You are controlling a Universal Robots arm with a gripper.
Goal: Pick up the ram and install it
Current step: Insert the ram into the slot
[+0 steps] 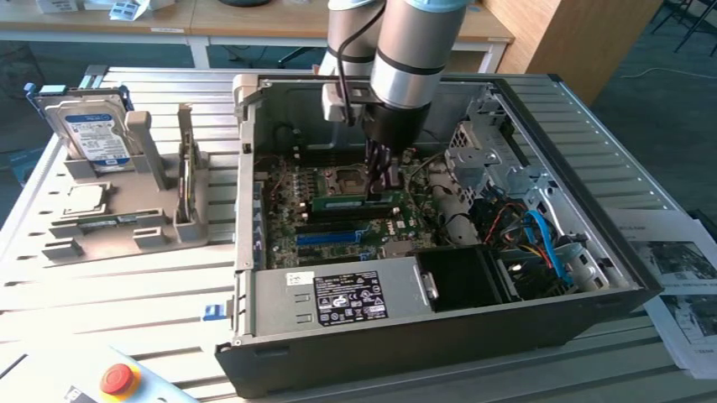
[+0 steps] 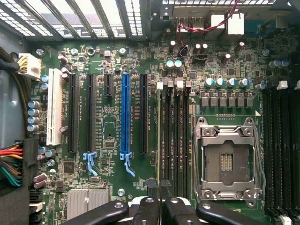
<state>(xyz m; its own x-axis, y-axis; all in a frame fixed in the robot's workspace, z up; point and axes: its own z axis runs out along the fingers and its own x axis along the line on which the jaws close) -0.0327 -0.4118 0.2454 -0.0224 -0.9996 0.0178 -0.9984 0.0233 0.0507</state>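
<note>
Tech: One stick — where is it sitting?
Arm: I'm pinching the ram (image 2: pixel 159 140) edge-on in my claw (image 2: pixel 161 208), jaws closed on it, straight beneath me.
Tech: And its long axis?
Arm: It's running parallel with the black memory slots (image 2: pixel 174 136) — lying just beside the CPU socket (image 2: pixel 227 161).

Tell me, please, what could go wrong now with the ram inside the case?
1. The ram, clamped by the fingers, lies along the slots. If it is tilted or off the slot line, pushing could jam or bend it.
2. The open socket sits beside the slots; a sideways slip might strike it.
</note>
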